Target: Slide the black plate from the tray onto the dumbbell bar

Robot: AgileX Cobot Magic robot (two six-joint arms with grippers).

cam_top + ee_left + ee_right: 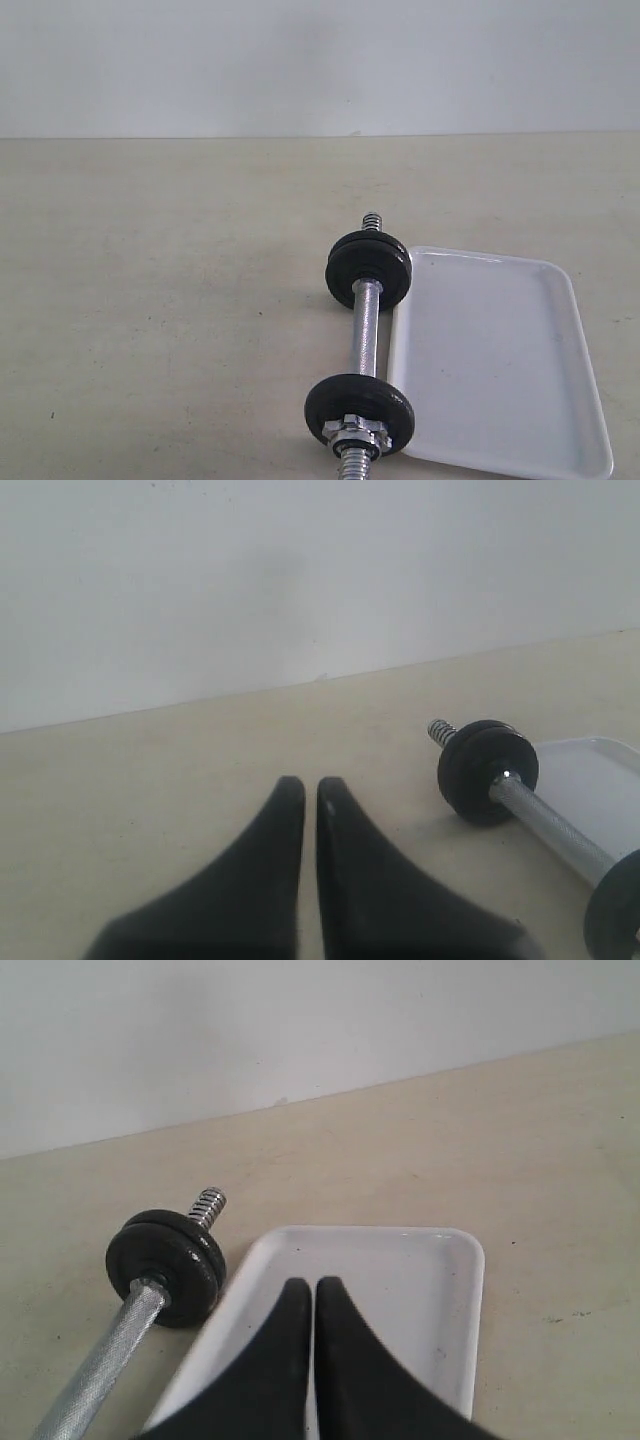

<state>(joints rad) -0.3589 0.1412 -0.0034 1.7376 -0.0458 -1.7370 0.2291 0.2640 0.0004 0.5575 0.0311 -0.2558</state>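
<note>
Both closed, empty: right end effector (314, 1285) nearer bare tray (500, 350), left end effector (311, 783) nearer the near-vertical dumbbell bar (366, 325), black plate (368, 270) already threaded.

Illumination is soft, diffuse and fairly bright in all three views; the desk (150, 300) and wall (300, 60) render pale and slightly washed out; shadows are faint, one weak patch lying on the desk left of the dumbbell bar (366, 325) in the exterior view; the glossy tray (590, 400) shows mild glare along its rim; the left end effector (310, 782) and right end effector (313, 1282) appear as dark, soft-edged, out-of-focus shapes; fine detail is grainy throughout.
</note>
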